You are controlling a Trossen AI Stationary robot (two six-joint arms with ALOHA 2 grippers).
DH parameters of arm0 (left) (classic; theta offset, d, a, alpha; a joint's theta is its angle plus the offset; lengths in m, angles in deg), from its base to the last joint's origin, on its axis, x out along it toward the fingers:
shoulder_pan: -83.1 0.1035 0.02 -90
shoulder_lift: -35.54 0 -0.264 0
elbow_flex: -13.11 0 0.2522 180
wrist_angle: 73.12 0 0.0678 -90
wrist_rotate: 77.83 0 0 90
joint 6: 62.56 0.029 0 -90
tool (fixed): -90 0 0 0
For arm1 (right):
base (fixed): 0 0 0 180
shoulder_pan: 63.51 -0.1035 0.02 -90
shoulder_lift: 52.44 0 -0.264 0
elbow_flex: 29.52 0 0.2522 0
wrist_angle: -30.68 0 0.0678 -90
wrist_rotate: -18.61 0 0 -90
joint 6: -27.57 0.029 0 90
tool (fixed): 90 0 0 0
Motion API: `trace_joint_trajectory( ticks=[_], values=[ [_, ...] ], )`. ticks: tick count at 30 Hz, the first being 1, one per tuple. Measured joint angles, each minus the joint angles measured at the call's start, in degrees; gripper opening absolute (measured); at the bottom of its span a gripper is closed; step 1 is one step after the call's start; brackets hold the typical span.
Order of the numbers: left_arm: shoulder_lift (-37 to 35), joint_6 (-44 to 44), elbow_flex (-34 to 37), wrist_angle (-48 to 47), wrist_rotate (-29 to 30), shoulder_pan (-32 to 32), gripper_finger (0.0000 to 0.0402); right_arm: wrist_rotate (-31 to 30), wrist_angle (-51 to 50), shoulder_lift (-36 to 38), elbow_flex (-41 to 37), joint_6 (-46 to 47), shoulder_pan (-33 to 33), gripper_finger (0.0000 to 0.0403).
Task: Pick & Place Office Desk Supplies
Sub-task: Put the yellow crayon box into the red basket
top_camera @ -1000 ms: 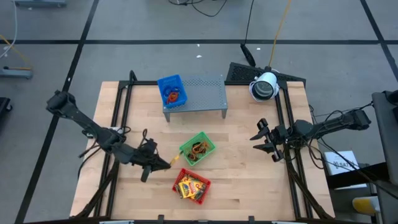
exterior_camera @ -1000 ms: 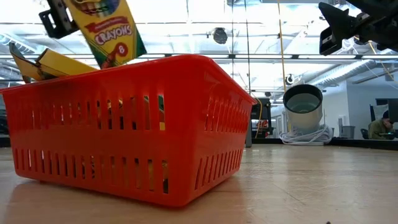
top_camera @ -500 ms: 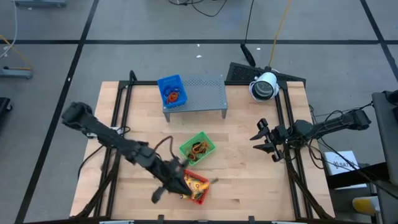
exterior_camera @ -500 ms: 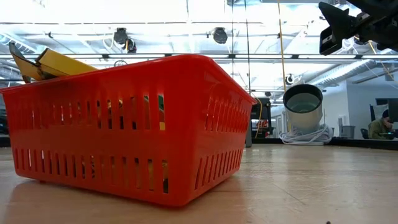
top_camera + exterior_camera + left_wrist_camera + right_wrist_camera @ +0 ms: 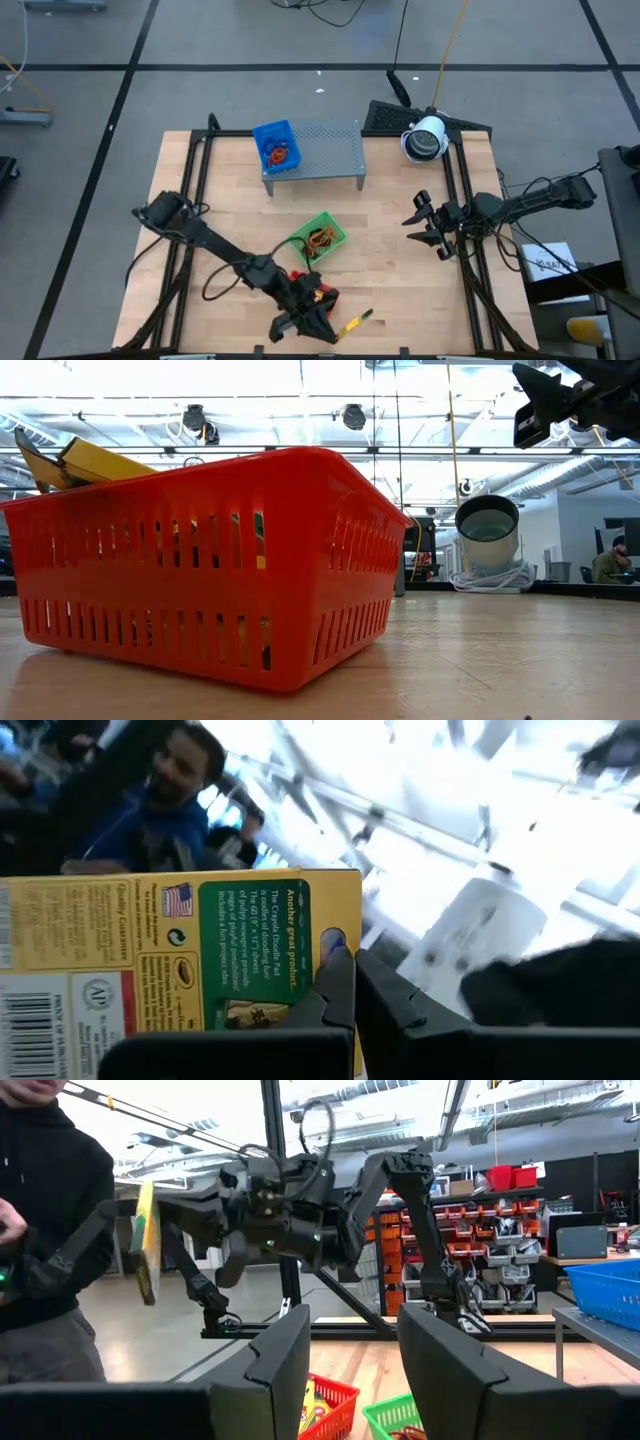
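My left gripper hangs near the table's front edge, just past the red tray, shut on a flat yellow crayon packet. The left wrist view shows the packet's yellow back with a green printed panel. In the right wrist view the packet is seen edge-on, high above the table. More yellow packets stick up out of the red tray. My right gripper waits open at the table's right side, with nothing between its fingers. My left gripper pinches the packet between its two fingers at one edge, beside the green panel. The rest of the packet sticks out sideways from the fingers. It is lifted clear of the table and of the red tray, standing on edge.
A green tray with rubber bands sits behind the red one. A blue tray stands on the grey perforated rack at the far side. A white camera sits at the far right. A person stands beyond the table.
My left gripper has swung from left of the red tray across it toward the table's near edge and right, tipping upward, still shut on the crayon packet. The packet has left the top of the low view.
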Motion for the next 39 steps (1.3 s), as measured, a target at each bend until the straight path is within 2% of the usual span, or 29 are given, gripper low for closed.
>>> trace_joint_trajectory(
  ticks=[4,13,25,32,39],
  values=[
    [1.2,-3.3,3.5,8.2,4.2,0.0,0.0,0.0,0.0,0.0,0.0,0.0,0.0,0.0141],
    [0.9,-6.4,16.4,14.6,12.3,0.5,0.0,0.0,0.0,0.0,0.0,0.0,0.0,0.0141],
    [1.1,-6.8,24.4,20.2,13.1,0.5,0.0,0.0,0.0,0.0,0.0,0.0,0.0,0.0141],
    [3.8,-8.6,25.2,24.4,10.6,0.4,0.0,0.0,0.0,0.0,0.0,0.0,0.0,0.0141],
    [6.2,-11.8,25.3,24.5,12.7,0.0,0.0,0.0,0.0,0.0,0.0,0.0,0.0,0.0141]
  ],
)
